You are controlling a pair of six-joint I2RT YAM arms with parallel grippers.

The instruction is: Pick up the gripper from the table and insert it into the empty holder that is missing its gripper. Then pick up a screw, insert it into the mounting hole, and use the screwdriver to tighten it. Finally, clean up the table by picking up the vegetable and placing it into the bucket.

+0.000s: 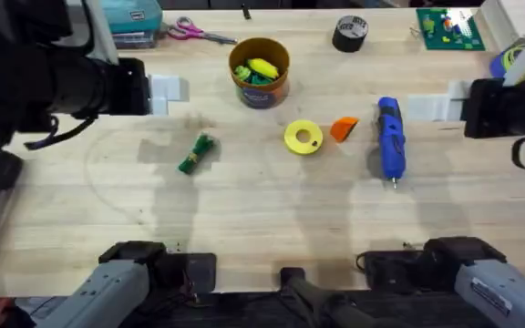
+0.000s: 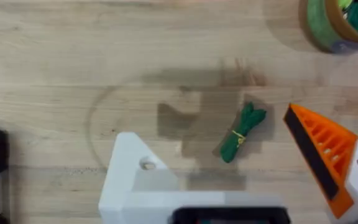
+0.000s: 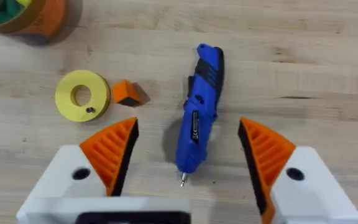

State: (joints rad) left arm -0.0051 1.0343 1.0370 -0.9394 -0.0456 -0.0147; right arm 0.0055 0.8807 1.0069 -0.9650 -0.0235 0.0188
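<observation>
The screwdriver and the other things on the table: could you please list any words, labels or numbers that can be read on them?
None can be read.
The screwdriver: a small dark label on its body, too blurred to read.
The bucket: a printed band round its wall, too small to read.
The teal box at the far edge: a pale label, unreadable.
The right arm's grey link: a white sticker, unreadable.

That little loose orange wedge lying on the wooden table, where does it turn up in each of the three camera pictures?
Overhead: the small orange plastic wedge lies right of centre, between the flat yellow disc and the blue pen-shaped screwdriver.
Left wrist: not in this picture.
Right wrist: the wedge lies just beside the yellow disc, with the screwdriver on its other side.
Shared landmark: the yellow disc.
</observation>
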